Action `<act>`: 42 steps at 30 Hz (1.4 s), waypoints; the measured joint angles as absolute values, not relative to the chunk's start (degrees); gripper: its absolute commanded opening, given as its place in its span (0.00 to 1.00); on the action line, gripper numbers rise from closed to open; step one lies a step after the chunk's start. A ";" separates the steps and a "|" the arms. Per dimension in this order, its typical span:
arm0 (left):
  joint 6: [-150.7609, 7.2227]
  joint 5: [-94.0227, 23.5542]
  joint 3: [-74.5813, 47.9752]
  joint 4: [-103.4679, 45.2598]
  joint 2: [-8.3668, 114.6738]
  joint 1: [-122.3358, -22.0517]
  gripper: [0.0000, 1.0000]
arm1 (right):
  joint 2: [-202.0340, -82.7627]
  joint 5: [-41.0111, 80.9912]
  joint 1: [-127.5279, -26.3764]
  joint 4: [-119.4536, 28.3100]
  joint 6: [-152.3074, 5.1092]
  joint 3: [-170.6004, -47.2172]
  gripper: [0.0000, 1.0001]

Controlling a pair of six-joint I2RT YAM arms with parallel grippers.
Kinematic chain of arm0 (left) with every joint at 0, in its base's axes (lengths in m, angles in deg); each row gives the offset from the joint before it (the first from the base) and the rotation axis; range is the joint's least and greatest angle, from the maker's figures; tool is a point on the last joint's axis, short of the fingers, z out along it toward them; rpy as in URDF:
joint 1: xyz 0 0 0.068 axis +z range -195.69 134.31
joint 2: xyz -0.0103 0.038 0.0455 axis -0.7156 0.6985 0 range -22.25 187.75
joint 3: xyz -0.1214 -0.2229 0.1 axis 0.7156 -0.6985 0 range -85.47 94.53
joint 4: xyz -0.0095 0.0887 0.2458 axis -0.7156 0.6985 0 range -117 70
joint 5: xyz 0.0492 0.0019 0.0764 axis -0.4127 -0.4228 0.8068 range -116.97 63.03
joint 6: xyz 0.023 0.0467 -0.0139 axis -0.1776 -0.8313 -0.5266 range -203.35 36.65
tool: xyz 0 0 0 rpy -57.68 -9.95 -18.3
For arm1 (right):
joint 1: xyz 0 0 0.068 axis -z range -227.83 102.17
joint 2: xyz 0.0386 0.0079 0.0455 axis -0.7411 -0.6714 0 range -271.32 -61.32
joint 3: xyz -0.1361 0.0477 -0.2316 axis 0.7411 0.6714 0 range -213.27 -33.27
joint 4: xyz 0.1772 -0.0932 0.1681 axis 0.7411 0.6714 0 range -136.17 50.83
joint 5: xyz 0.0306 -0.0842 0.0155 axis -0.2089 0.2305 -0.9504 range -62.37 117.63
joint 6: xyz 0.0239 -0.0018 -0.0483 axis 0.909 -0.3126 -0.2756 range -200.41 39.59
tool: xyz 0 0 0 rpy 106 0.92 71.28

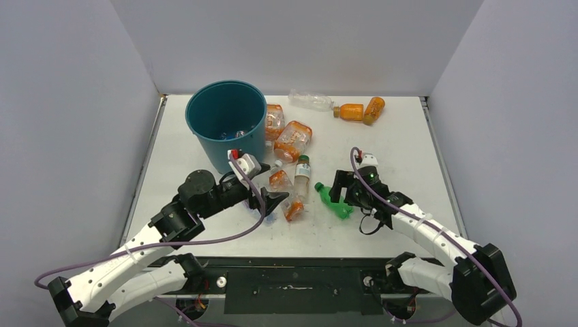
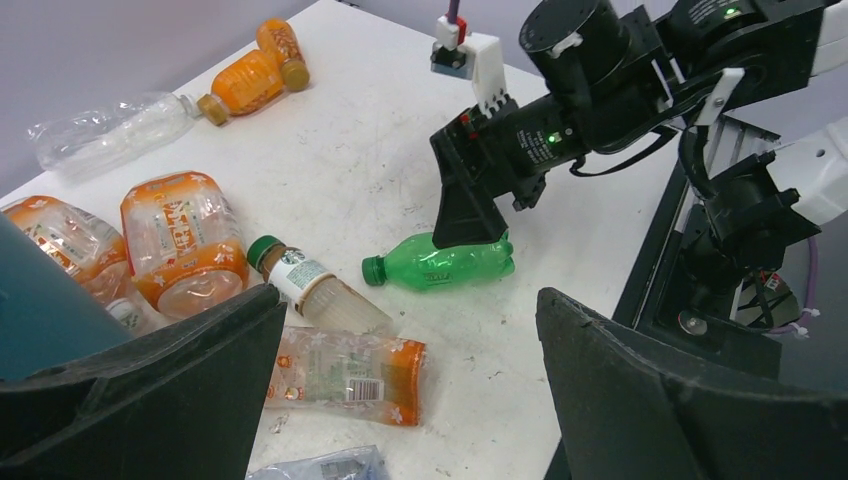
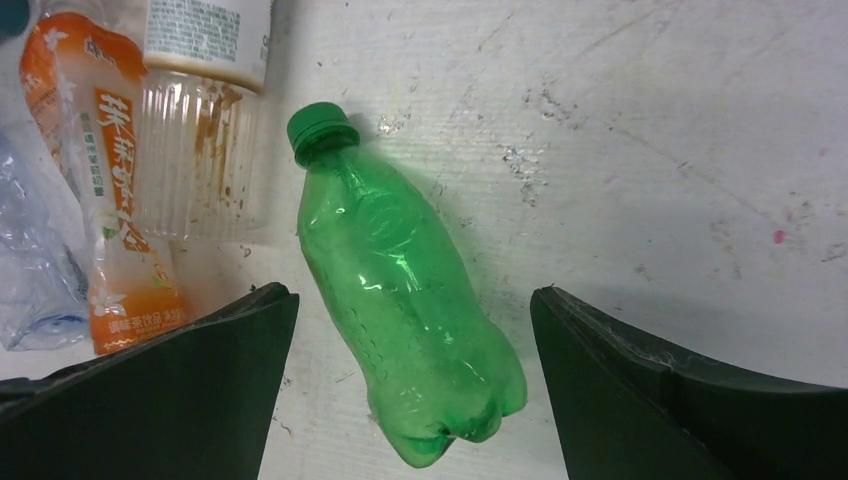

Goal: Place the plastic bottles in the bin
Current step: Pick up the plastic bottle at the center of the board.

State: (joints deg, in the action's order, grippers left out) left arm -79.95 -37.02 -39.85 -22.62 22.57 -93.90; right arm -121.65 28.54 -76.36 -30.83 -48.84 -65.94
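The teal bin (image 1: 225, 122) stands at the back left and holds a few bottles. The green bottle (image 1: 334, 202) lies on the table. My right gripper (image 1: 339, 191) is open and straddles its base end (image 3: 400, 300) without touching it. In the right wrist view the right gripper (image 3: 408, 300) has a finger on each side of the bottle. My left gripper (image 1: 272, 201) is open and empty, hovering over a flattened orange-label bottle (image 2: 345, 373). In the left wrist view the left gripper (image 2: 410, 300) frames the flattened bottle (image 2: 445, 262).
A green-capped ribbed clear bottle (image 1: 302, 174) lies beside the flattened one. Two orange-label bottles (image 1: 294, 139) lean near the bin. A clear bottle (image 1: 312, 101) and two orange bottles (image 1: 351, 111) lie at the back. A crumpled blue-tinted bottle (image 2: 320, 468) lies under my left gripper.
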 measured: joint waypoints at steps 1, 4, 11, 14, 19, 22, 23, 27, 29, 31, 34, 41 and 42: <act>-80.06 -36.75 -39.85 -22.60 22.57 -94.34 0.96 | -122.72 27.66 -76.36 -31.73 -48.84 -65.68 0.90; -80.76 -35.77 -39.87 -22.44 22.57 -95.50 0.96 | -125.13 25.83 -76.36 -33.65 -48.82 -64.02 0.90; -81.70 -33.63 -39.85 -22.14 22.54 -97.38 0.96 | -126.40 24.01 -77.65 -35.03 -48.43 -60.98 0.91; -82.14 -32.97 -39.85 -21.44 22.74 -97.46 0.96 | -128.30 24.14 -80.36 -36.32 -48.14 -60.50 0.95; -82.40 -31.79 -39.85 -20.63 22.81 -97.86 0.96 | -131.18 24.91 -82.87 -39.12 -47.75 -60.26 1.00; -82.57 -31.31 -39.85 -20.50 22.78 -98.34 0.96 | -131.80 25.39 -82.92 -40.50 -47.57 -60.28 0.92; -82.81 -31.16 -39.85 -20.45 22.78 -98.56 0.96 | -131.86 25.52 -82.92 -40.56 -47.60 -60.28 0.90; -83.71 -30.66 -39.85 -20.28 22.63 -98.93 0.96 | -132.47 26.05 -82.92 -40.63 -47.77 -60.54 0.76; -84.02 -30.42 -39.85 -20.28 22.52 -99.10 0.96 | -132.74 26.20 -82.92 -40.74 -47.77 -60.56 0.65; -84.10 -30.33 -39.85 -20.28 22.52 -99.25 0.96 | -133.02 26.18 -82.92 -40.91 -47.86 -60.58 0.55; -84.28 -30.09 -39.85 -20.26 22.54 -99.52 0.96 | -132.91 25.85 -82.98 -40.76 -47.55 -60.56 0.48; -84.52 -28.93 -39.87 -20.28 22.43 -99.74 0.96 | -124.32 26.05 -85.39 -35.25 -46.72 -60.41 0.40; -84.52 -28.86 -39.93 -20.32 22.28 -99.74 0.96 | -121.92 26.64 -85.91 -34.29 -46.68 -60.43 0.39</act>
